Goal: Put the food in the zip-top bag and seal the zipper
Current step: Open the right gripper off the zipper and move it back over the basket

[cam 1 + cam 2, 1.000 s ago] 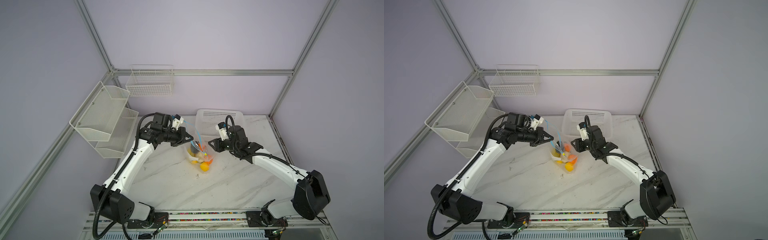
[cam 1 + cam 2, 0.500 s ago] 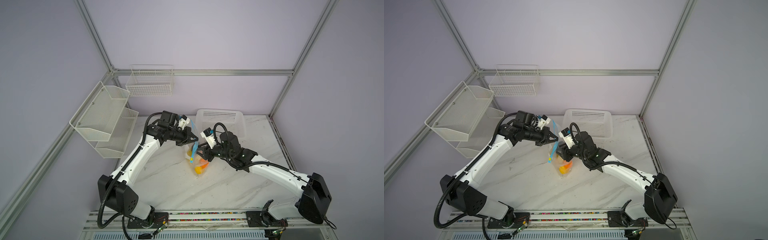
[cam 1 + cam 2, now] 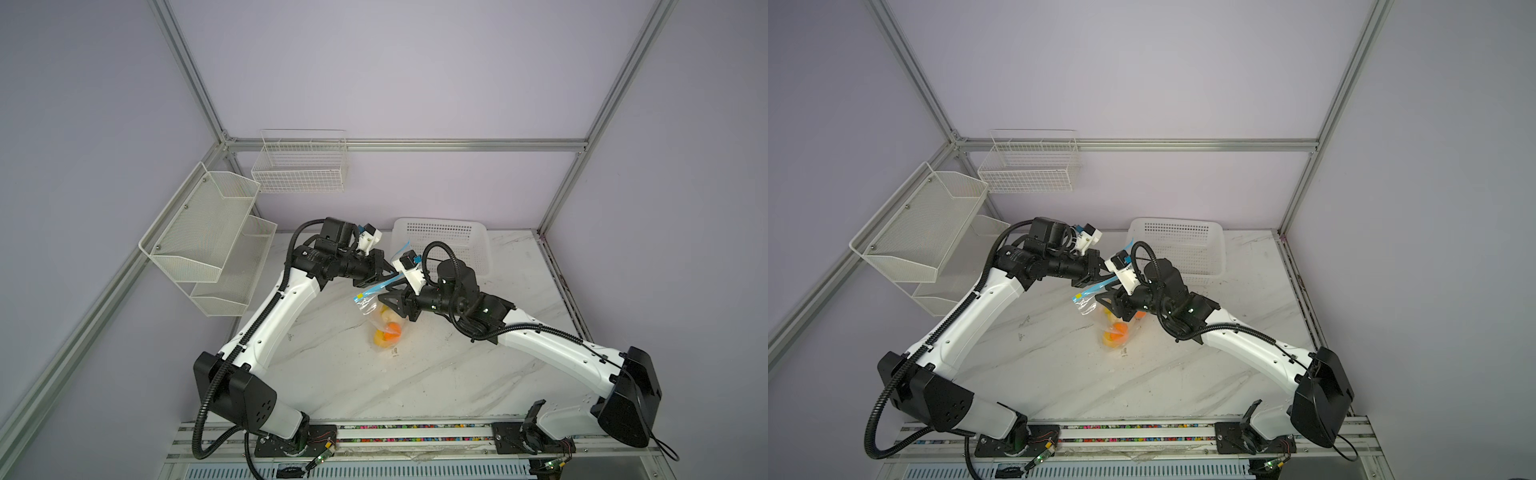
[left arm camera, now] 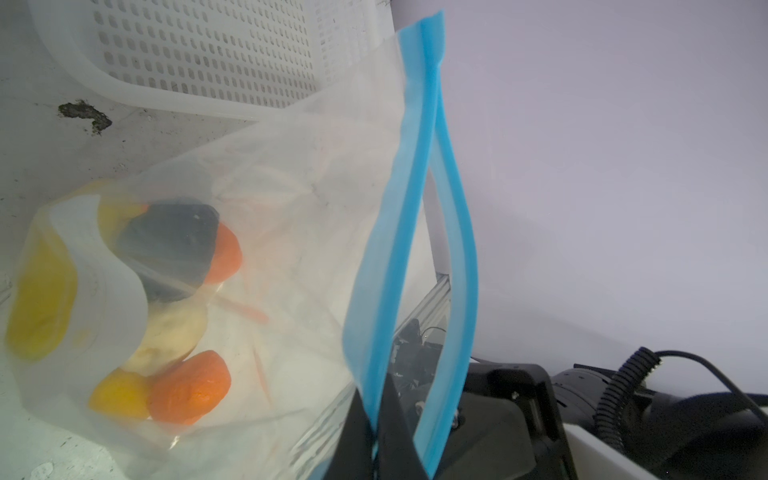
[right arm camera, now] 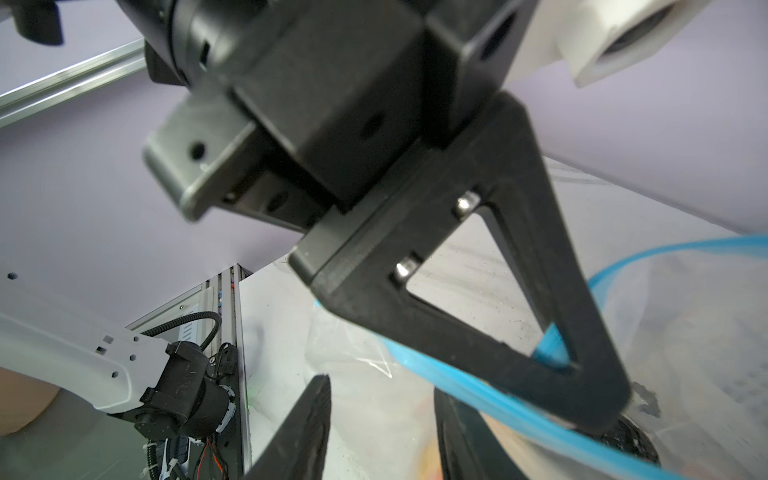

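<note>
Propped at mid-table [image 3: 415,382], zip-top bag [image 3: 370,309] with food [image 3: 388,330] bunched in its bottom; zipper [image 4: 409,216] strips parted, one pinched tight in closed left fingers [image 4: 357,436] at 12 o'clock; right fingers [image 5: 309,415] spread apart by the mouth, 2 o'clock; white basket [image 3: 449,237] beyond, 1 o'clock.

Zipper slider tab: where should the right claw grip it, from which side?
Probably the small slider tab at the zipper's free lower end, pinched across the strip. Approach from the near side: the left claw holds the zipper near its middle, leaving the tab exposed below.
</note>
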Controlling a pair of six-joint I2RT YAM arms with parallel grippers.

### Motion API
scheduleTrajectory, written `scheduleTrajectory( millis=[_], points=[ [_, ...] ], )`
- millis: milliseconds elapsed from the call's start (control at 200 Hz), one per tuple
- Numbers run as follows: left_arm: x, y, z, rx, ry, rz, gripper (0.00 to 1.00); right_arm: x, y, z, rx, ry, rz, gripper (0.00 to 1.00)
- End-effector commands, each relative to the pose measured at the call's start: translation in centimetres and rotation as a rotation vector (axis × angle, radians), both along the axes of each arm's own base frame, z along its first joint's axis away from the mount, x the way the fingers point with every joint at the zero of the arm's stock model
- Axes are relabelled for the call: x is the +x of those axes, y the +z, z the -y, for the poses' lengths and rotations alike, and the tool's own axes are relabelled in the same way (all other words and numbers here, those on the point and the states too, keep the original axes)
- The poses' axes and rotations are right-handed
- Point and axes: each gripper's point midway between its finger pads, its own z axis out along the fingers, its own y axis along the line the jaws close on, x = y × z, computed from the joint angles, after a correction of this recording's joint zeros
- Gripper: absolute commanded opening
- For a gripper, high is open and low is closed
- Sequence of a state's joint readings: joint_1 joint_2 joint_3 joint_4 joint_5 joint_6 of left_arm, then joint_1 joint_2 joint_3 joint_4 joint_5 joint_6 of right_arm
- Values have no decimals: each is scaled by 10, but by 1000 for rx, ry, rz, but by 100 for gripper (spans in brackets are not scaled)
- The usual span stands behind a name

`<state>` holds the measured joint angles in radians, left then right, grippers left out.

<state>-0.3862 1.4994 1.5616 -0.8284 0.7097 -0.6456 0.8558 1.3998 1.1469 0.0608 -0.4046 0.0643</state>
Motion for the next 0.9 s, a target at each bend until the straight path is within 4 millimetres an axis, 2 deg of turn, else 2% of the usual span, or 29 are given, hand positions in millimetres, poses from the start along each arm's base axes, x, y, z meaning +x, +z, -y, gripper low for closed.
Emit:
scheduleTrajectory(
  millis=[0, 25, 105, 195, 285, 440, 480, 545, 605, 695, 795, 895],
  points=[
    [-1, 17, -2, -15, -24, 67, 0, -3, 23, 1, 16, 12, 77, 45],
    [-1, 16, -3, -15, -24, 69, 0, -6, 38, 8, 32, 5, 115, 46],
    [0, 15, -4, -12, -25, 71, 0, -14, 68, 23, 43, 6, 261, 48],
    [1, 14, -7, -10, -26, 71, 0, -13, 99, 35, 68, -12, 394, 51],
    [3, 11, -8, -8, -24, 64, 0, 11, 124, 46, 96, -40, 422, 51],
    [5, 10, -10, -7, -28, 68, 0, 62, 137, 80, 120, -36, 404, 51],
    [5, 10, -10, -7, -28, 67, 0, 81, 124, 87, 107, -9, 377, 51],
    [6, 8, -10, -7, -32, 66, 0, 97, 111, 100, 110, 78, 349, 51],
    [7, 8, -9, -8, -37, 66, 0, 104, 99, 107, 130, 195, 308, 50],
    [8, 8, -8, -10, -51, 73, 0, 108, 80, 115, 156, 347, 296, 41],
    [12, 6, -8, 1, -58, 80, 0, 111, 62, 126, 132, 405, 452, 37],
    [13, 4, -9, 17, -65, 80, 0, 128, 52, 133, 104, 387, 523, 38]
  ],
)
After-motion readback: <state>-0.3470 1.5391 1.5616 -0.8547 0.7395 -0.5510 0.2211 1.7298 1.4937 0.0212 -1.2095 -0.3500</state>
